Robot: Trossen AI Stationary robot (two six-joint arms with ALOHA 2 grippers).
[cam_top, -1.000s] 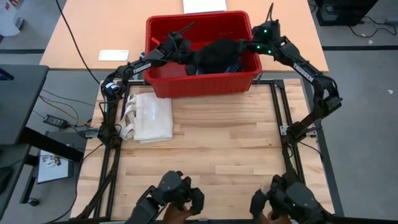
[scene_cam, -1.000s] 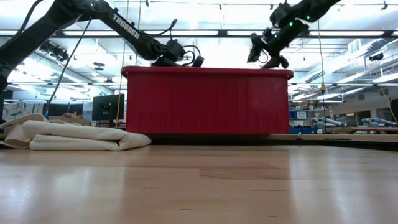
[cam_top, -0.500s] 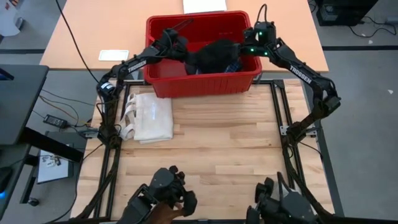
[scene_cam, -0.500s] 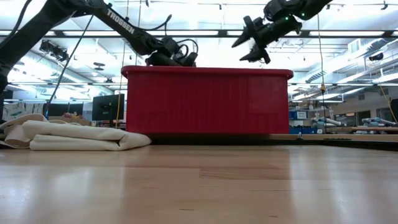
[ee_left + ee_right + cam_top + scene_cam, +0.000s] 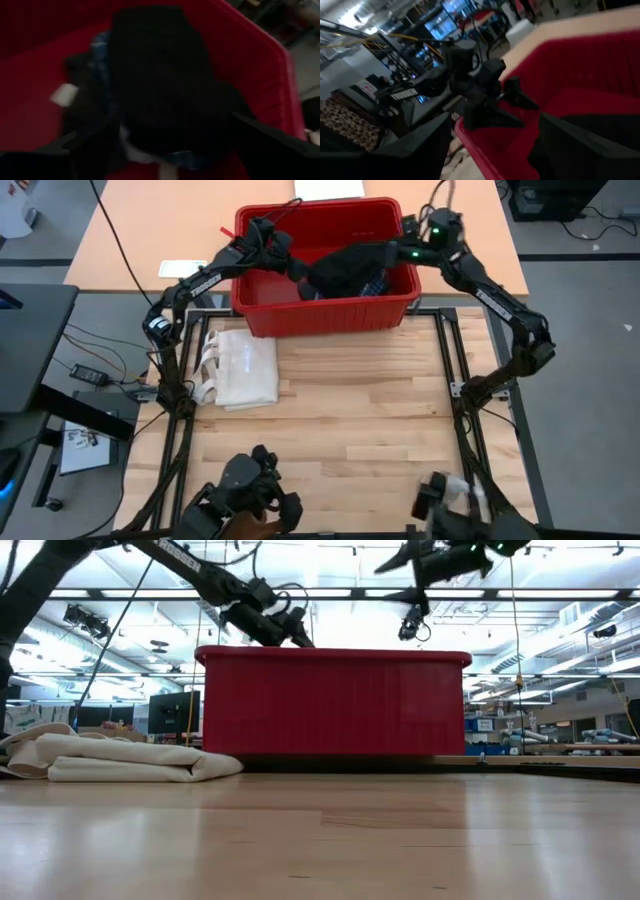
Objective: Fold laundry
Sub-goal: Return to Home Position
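While the left jaws and right jaws hang spread open and empty above the red bin (image 5: 330, 315), the black garment (image 5: 345, 265) lies inside, below and between them (blue plaid (image 5: 374, 284) peeks out beneath, nearer the right jaws).

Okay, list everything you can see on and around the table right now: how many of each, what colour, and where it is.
bin: one, red, at the table's far edge
black garment: one, black, heaped on top inside the bin
plaid cloth: one, blue and white, in the bin, mostly under the black garment
folded cloth: one, cream, on the table's left side, in front of the bin
table: one, light wood
card: one, white, on the tan desk behind the table
left gripper: one, dark, open, above the bin's left part
right gripper: one, dark, open, above the bin's right part
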